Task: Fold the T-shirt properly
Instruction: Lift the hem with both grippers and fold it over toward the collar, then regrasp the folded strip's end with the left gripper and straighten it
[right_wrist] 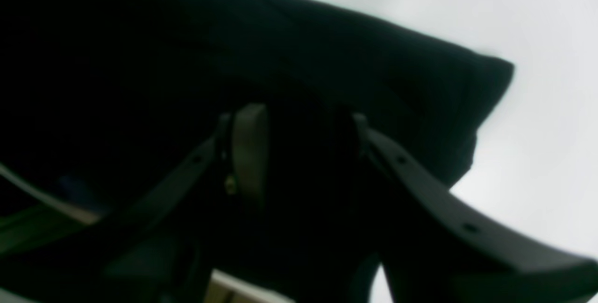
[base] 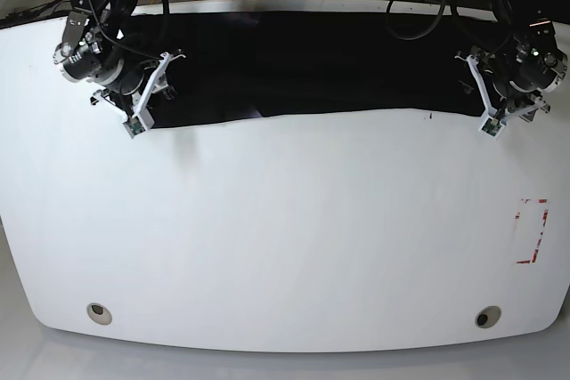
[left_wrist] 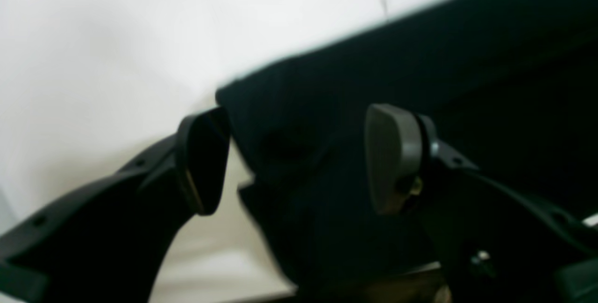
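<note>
The T-shirt (base: 312, 68), soft and limp, lay as a black band along the upper surface (base: 285, 246). The left gripper (left_wrist: 299, 158) stood open around its corner; the right gripper (right_wrist: 299, 153) apparently pinched cloth. Corners looked likeliest holds.

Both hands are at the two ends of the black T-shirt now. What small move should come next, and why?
Probably close the left hand on the cloth. Its fingers stand apart with a T-shirt corner between them, while the right hand seems already pinched on its end. The shirt lies stretched along the table far edge, so both ends need a grip before folding.
</note>
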